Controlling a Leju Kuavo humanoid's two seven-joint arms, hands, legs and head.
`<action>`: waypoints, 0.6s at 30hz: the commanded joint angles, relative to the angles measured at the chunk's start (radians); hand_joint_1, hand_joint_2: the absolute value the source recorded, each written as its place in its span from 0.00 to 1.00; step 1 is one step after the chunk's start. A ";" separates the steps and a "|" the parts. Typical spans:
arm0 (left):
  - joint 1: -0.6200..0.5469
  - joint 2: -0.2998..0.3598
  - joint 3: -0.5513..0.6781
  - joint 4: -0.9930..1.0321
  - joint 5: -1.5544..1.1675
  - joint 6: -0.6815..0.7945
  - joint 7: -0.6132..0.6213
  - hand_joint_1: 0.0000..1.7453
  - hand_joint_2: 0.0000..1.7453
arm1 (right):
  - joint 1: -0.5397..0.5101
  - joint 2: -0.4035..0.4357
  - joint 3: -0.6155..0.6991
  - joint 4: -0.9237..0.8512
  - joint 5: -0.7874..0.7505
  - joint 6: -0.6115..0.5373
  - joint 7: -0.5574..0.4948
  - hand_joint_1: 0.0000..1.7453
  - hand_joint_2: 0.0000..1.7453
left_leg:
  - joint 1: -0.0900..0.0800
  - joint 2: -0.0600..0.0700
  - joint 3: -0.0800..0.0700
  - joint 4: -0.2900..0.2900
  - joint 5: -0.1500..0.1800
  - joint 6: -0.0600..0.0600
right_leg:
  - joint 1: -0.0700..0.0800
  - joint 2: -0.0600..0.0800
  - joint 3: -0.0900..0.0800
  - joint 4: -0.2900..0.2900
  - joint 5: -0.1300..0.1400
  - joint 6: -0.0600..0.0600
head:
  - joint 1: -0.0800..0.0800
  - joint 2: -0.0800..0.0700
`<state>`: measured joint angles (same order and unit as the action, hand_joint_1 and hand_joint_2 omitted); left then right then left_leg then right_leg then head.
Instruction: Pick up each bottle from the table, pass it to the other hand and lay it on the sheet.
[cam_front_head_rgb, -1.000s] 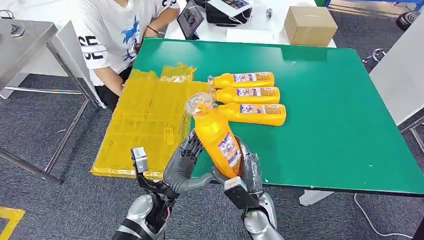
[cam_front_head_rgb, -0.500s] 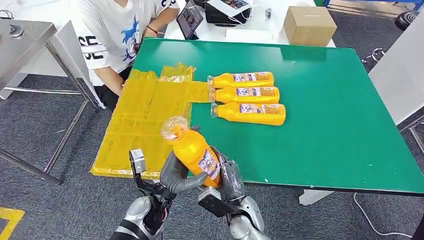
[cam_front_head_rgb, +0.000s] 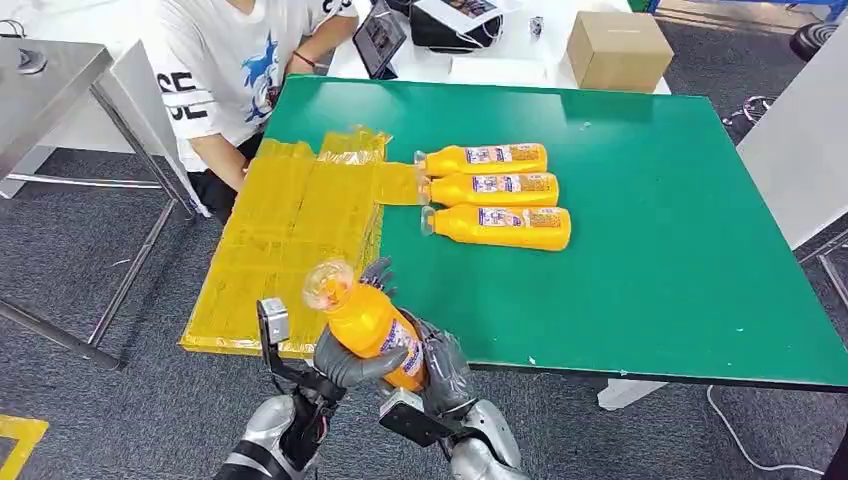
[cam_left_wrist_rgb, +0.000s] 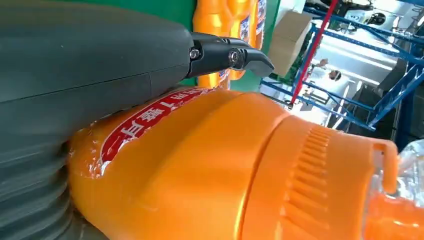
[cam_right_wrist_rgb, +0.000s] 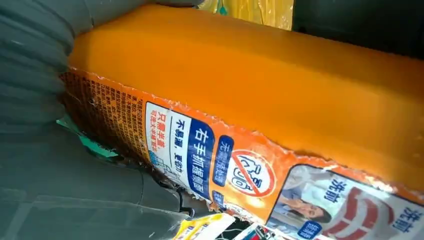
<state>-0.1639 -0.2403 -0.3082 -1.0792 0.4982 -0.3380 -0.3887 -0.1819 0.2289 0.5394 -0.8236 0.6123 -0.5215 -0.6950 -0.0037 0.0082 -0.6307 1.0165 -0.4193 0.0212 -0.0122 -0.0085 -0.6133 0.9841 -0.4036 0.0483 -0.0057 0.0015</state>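
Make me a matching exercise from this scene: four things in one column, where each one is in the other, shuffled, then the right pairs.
Things
1. held bottle
2. three bottles
3. yellow sheet
4. cardboard box

Places
A. on the white table beyond the green table
B. spread over the green table's left part
C. lying side by side on the green surface
D. between the left robot hand and the right robot hand, at the table's near edge

Pairs: 1-D, 2-C, 3-B, 4-A
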 joint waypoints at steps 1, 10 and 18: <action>-0.063 -0.018 -0.045 0.028 -0.018 -0.003 -0.018 0.93 1.00 | 0.003 0.020 0.101 0.109 0.015 0.035 -0.003 1.00 1.00 | 0.001 -0.004 0.006 0.000 -0.002 -0.002 | 0.001 -0.003 0.007 0.000 -0.003 -0.002 | 0.000 0.000; -0.027 -0.018 -0.031 -0.026 0.082 -0.066 0.015 1.00 1.00 | 0.012 0.027 0.049 0.090 -0.033 0.029 -0.001 0.00 1.00 | 0.001 -0.003 0.004 0.000 -0.002 -0.001 | 0.001 -0.002 0.005 0.000 -0.003 -0.002 | 0.000 0.000; -0.003 -0.016 -0.020 -0.077 0.096 -0.051 0.019 1.00 1.00 | 0.024 0.029 -0.038 -0.022 -0.104 0.091 0.006 0.00 0.00 | 0.001 -0.004 0.004 0.000 -0.002 -0.001 | 0.001 -0.003 0.005 0.000 -0.003 -0.002 | 0.000 0.000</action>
<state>-0.1388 -0.2399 -0.2934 -1.1162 0.5821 -0.3811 -0.3735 -0.1735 0.2499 0.5306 -0.8221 0.5199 -0.4806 -0.7008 -0.0038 0.0082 -0.6306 1.0165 -0.4193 0.0212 -0.0122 -0.0086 -0.6135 0.9841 -0.4036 0.0483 -0.0061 0.0015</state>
